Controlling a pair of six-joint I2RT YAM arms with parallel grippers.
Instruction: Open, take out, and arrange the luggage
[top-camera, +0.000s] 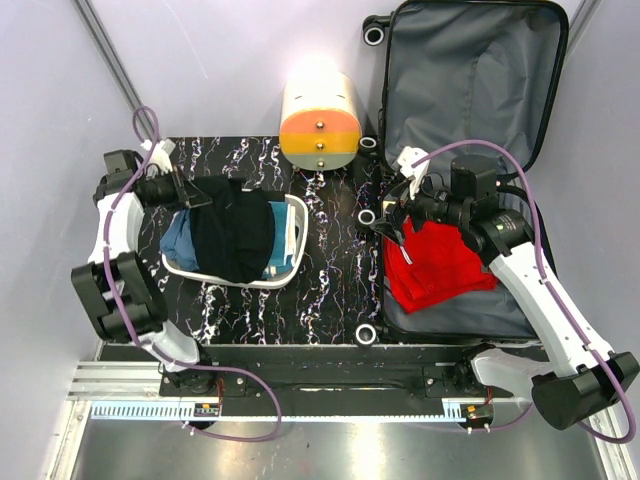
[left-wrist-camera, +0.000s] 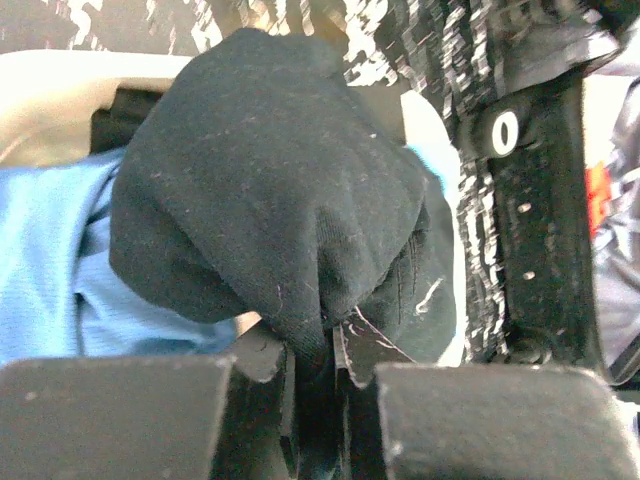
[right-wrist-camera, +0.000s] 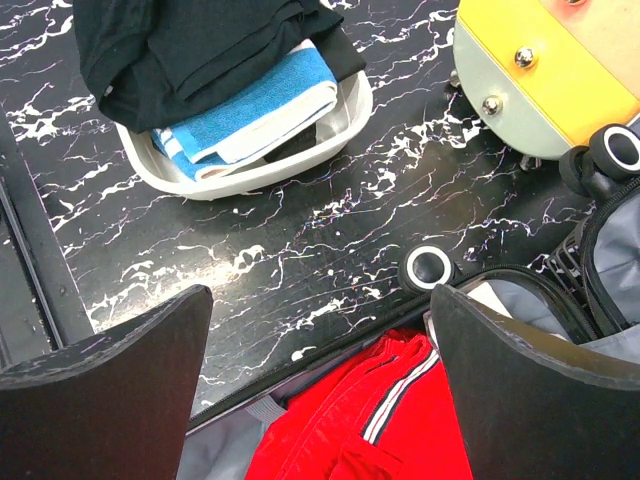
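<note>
The suitcase (top-camera: 460, 80) lies open at the right, its grey-lined lid up against the back wall. A folded red garment (top-camera: 435, 265) with a striped trim lies in its lower half and shows in the right wrist view (right-wrist-camera: 380, 440). My right gripper (top-camera: 398, 238) is open just above the garment's left edge, holding nothing. My left gripper (top-camera: 200, 195) is shut on a black garment (top-camera: 235, 235) that drapes over the white tray (top-camera: 290, 250); in the left wrist view the cloth (left-wrist-camera: 270, 200) is pinched between the fingers. A blue towel (top-camera: 180, 245) lies under it in the tray.
A cream-and-orange cylindrical box (top-camera: 320, 120) lies at the back between tray and suitcase. The suitcase wheels (top-camera: 366, 216) stick out along its left side. The table is black marble-patterned (top-camera: 330, 270), with its front edge near the arm bases.
</note>
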